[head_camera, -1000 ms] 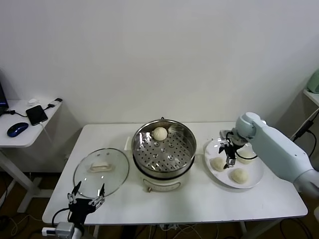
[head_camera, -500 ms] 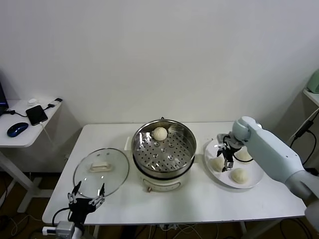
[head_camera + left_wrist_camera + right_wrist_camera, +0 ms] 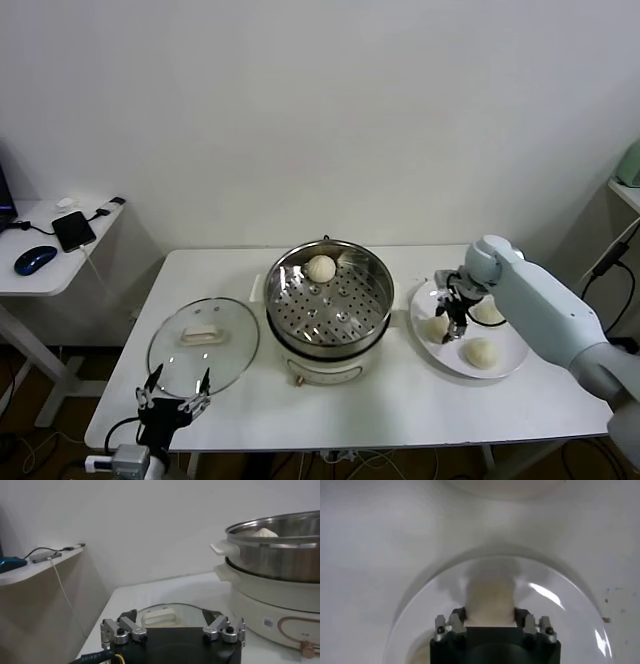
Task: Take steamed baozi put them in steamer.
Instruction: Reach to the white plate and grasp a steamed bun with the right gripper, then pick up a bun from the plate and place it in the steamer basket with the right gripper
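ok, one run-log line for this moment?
phase: pick from plate | right gripper: down on a bun, closing | left gripper: open, parked by lid | steamer: one bun in

One cream-white domed baozi (image 3: 321, 268) is seen on the perforated tray at the back of the open, shiny steel steamer (image 3: 329, 296). Three more baozi (image 3: 481, 352) are seen just beside it, one apparently being gripped.
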Available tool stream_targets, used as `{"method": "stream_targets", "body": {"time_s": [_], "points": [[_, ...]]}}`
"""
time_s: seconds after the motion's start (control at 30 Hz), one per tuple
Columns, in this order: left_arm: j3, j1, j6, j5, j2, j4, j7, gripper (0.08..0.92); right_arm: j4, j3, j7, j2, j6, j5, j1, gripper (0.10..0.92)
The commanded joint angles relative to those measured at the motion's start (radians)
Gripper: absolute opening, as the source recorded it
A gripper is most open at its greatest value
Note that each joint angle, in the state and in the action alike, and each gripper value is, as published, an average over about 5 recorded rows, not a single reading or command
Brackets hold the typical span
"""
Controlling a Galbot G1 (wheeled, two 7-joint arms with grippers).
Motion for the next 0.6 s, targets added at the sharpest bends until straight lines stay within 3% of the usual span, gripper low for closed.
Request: {"method": "stream_targets", "body": {"time_s": [0.03,0.3,0.6], "points": [[0.002,-0.001,-0.001,0.000,0.000,0.001,-0.001,0.823,0.006,0.003,0.000,-0.007,0.001,0.006,0.005,0.504],[0.009,-0.014,-0.004,0.001,-0.001,0.005,-0.004,0.823,0.123,-0.102,-0.041,-0.104,-0.063,0.128,0.146,0.458],[0.008,-0.032,0.012,0.042,-0.005,-0.007,-0.016,0.823,0.299,-0.511,-0.109,-0.157,-0.221,0.511,0.599,0.458]]}}
